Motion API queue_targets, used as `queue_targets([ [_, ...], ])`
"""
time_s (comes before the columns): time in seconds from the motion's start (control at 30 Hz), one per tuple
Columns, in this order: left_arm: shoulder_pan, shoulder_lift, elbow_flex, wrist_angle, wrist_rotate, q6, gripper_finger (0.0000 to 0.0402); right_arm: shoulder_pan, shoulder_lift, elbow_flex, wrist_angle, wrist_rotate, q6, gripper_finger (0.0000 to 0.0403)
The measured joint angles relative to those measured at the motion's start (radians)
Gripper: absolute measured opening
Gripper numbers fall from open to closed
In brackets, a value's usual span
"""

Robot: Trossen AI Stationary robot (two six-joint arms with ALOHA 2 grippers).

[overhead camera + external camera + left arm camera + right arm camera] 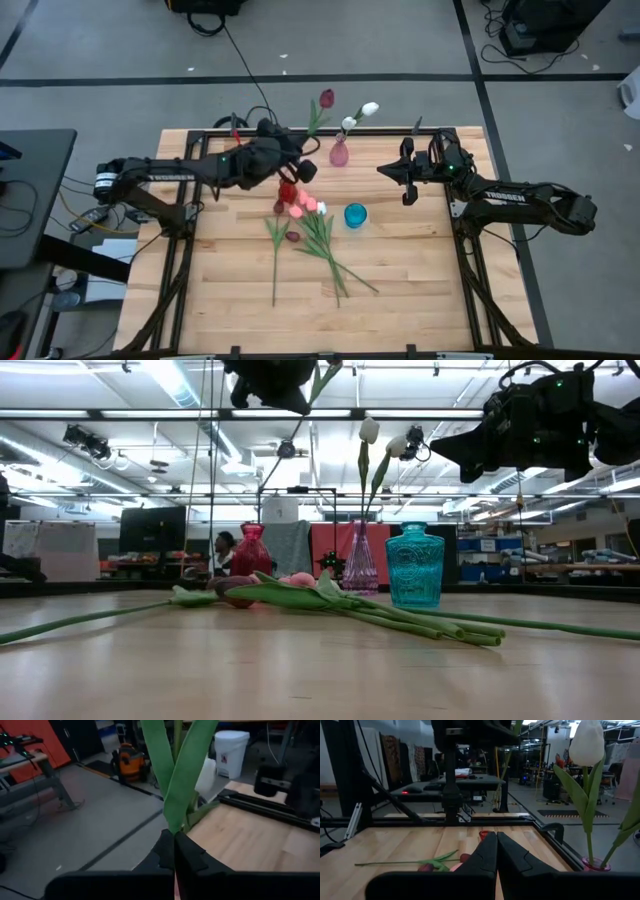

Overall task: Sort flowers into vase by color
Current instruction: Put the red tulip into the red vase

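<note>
Wooden slatted table [230,300] carries loose tulips centrally. Left gripper [300,168], jaws clamped on a dark maroon artificial tulip [326,98] near the far edge, could clip the pink glass vase [339,153]. Right gripper [388,170] is closed, empty.

A dark maroon artificial tulip [326,98] with a long green stem and leaves hangs in the closed left claw [300,170], clear of the wooden bench [220,300]. Two white tulips [360,114] stand upright in the pink glass vase [339,153]. The remaining tulips [310,235], pink, white and maroon, lie flat mid-bench, stems fanned toward the front edge.
</note>
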Motion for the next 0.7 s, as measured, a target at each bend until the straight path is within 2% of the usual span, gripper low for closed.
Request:
queue_targets([
  [0.27,-0.017,-0.018,-0.189,0.168,-0.015,0.002,0.0,0.0,0.0,0.0,-0.001,0.0,-0.008,0.0013],
  [0.5,-0.042,-0.115,-0.386,0.447,-0.036,-0.004,0.0,0.0,0.0,0.0,0.0,0.0,-0.008,0.0013],
  [0.7,-0.076,-0.136,-0.553,0.706,-0.076,0.003,0.0,0.0,0.0,0.0,0.002,0.0,-0.008,0.0013],
])
